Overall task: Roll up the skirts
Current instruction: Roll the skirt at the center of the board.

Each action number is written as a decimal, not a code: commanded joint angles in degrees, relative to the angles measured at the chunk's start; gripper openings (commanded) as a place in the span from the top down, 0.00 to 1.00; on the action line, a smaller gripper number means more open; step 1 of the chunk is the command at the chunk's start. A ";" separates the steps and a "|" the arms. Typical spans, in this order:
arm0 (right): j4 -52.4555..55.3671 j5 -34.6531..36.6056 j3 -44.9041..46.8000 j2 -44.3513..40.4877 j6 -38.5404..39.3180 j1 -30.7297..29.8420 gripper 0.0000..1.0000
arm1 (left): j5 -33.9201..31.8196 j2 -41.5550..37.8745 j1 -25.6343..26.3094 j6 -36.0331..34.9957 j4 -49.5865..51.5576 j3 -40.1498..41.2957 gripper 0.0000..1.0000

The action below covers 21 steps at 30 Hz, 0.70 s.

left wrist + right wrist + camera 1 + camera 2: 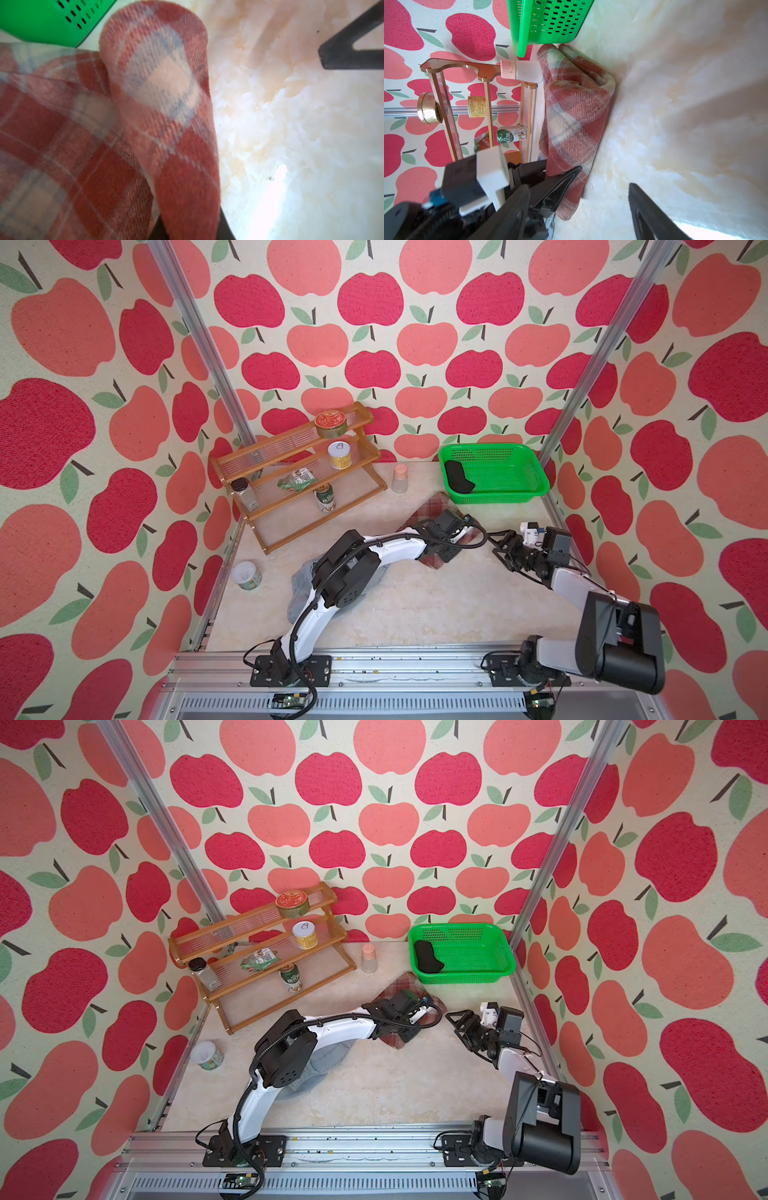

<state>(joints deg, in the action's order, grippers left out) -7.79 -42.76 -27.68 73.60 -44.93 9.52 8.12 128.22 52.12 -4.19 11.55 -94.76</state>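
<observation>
- Denim skirt [301,587] lying on surface [436,605], left arm covering most of it in both top views.
- Plaid skirt [430,510] lying mid-surface, just in front of green basket [519,493].
- Left gripper [463,529] sitting on plaid skirt, jaws seemingly pinching raised fold. Both wrist views are showing that fold; arm is blocking it in top views.
- Black skirt [458,477] lying bundled in basket.
- Right gripper [503,542] hovering near plaid skirt, jaws spread, gripping nothing.
- Right wrist view alone is showing plaid skirt's far end partly rolled.
</observation>
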 commanded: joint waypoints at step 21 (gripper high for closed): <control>-16.83 -0.85 -1.67 18.94 -0.64 -9.06 0.18 | 46.55 6.68 -10.82 26.04 -11.49 9.50 1.00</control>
<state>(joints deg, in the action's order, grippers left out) -21.21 -44.45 -27.64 90.45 -44.73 0.71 48.45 130.87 40.40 17.93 -2.76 -87.57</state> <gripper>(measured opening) 0.817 0.189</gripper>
